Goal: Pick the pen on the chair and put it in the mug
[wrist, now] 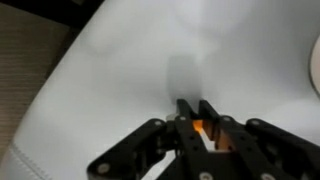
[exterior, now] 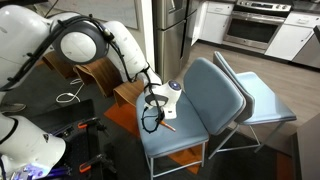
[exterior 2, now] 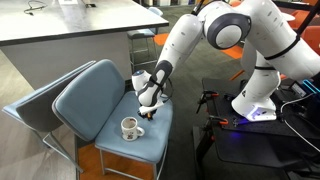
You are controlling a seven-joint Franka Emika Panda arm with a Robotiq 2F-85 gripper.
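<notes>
My gripper [wrist: 197, 128] is shut on the thin orange pen [wrist: 200, 128], which shows between the fingertips in the wrist view. In both exterior views the gripper [exterior: 152, 118] [exterior 2: 147, 107] hangs just over the seat of the light blue chair [exterior: 205, 95] [exterior 2: 95, 100]. One end of the pen [exterior: 168, 126] sticks out beside the fingers. The small white mug [exterior 2: 130, 127] stands upright on the seat, close in front of the gripper. I cannot make out the mug in the exterior view taken from the chair's open side.
A paler grey-blue chair [exterior: 262, 100] [exterior 2: 28, 112] stands right behind the blue one. Brown wooden stools [exterior: 92, 72] are beside the arm. A long counter [exterior 2: 70, 35] runs behind the chairs. Cables lie on the floor, and the robot base [exterior 2: 255, 105] is on a black table.
</notes>
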